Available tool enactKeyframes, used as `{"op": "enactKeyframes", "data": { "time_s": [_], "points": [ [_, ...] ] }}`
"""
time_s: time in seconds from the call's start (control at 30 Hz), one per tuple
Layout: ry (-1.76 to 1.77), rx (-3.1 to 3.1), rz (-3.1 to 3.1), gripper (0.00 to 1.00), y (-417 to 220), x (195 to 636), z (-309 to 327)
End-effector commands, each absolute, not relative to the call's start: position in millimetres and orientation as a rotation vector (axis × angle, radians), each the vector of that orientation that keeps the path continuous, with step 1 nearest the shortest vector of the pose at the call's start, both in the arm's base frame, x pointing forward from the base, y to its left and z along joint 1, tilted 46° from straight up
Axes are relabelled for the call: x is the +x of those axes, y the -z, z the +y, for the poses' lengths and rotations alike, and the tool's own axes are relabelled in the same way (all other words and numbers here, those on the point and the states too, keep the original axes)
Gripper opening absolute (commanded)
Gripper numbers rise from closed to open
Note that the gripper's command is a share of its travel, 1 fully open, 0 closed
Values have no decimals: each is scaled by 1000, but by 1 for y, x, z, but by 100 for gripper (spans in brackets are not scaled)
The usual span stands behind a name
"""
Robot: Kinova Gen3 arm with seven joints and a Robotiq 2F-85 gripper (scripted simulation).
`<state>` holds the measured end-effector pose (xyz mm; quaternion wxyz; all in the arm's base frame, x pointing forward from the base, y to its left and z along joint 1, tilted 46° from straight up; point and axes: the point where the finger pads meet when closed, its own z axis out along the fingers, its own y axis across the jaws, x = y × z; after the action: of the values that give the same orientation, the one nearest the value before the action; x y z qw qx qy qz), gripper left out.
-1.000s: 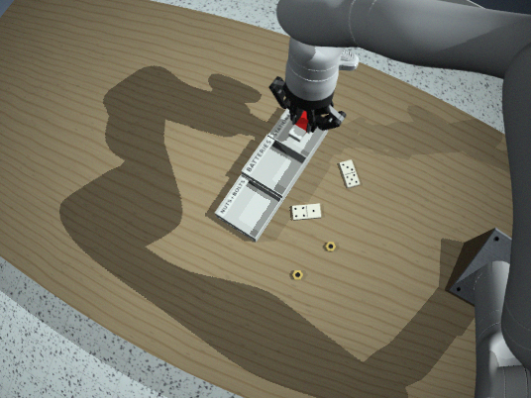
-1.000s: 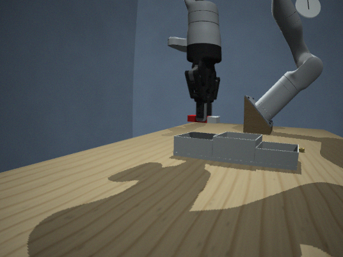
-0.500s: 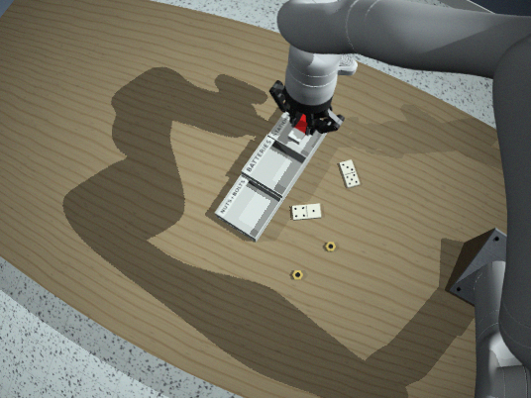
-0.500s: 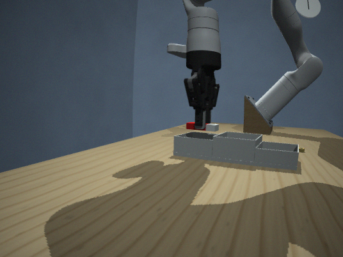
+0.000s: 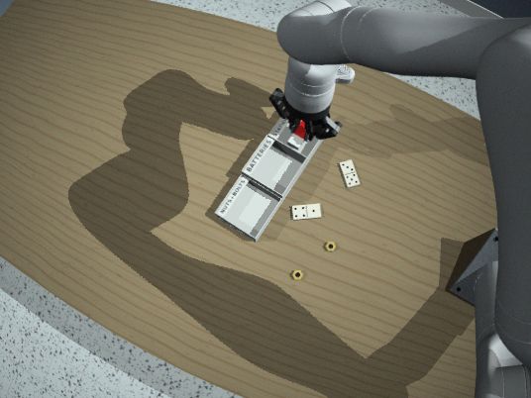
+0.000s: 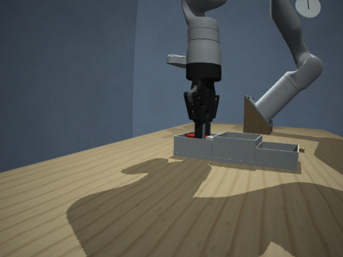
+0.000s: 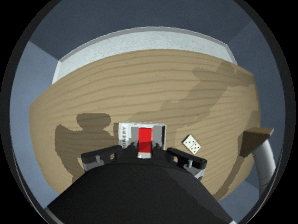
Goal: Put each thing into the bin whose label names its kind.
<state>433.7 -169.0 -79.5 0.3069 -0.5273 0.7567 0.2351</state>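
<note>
From the top, here's the tool (image 5: 306,135) (image 6: 203,137) (image 7: 144,144) right over the stationery bin (image 5: 311,148) (image 6: 192,147) (image 7: 123,134), pinching a red-and-white block (image 5: 300,130) (image 6: 191,135) (image 7: 145,140)! Down the row we go: the batteries bin (image 5: 271,165) (image 6: 235,150) in the middle, the nuts and bolts bin (image 5: 253,210) (image 6: 277,156) at the end, nothing seen in either. Out on the counter (image 5: 396,208) (image 6: 144,192) (image 7: 150,85), two dominoes lie flat: one (image 5: 349,173) (image 7: 191,144) set apart from the row, the other (image 5: 306,211) near the nuts and bolts bin. And two brass nuts (image 5: 330,247) (image 5: 297,274), both loose on the wood!

Over to the exterior view: fingertips down at the stationery bin's rim, red end on one side of them, white end on the other, the block's underside hidden by the wall. A speck of brass peeks out past the far end of the row.

Now the wrist view: red part squarely between the fingers, white showing at its near end, the bin's label alongside, one domino off to the side.

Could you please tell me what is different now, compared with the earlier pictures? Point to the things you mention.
The tool (image 5: 303,136) (image 6: 203,137) (image 7: 144,144) went down, carrying the red-and-white eraser (image 5: 300,131) (image 6: 192,135) (image 7: 145,139) from above the stationery bin (image 5: 313,149) (image 6: 192,147) (image 7: 164,131) to inside its walls. It has not let go. The two dominoes, the two brass nuts and the three bins stayed in place.
</note>
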Motion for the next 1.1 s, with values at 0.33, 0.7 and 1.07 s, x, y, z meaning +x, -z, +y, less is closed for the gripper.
{"op": "enactKeyframes", "data": {
  "time_s": [0.33,0.7,1.07],
  "points": [
    [-629,-1397,1999,19,84,434,-162],
    [-628,-1397,1999,30,85,434,-162],
    [-628,-1397,1999,30,85,434,-162]
  ]
}}
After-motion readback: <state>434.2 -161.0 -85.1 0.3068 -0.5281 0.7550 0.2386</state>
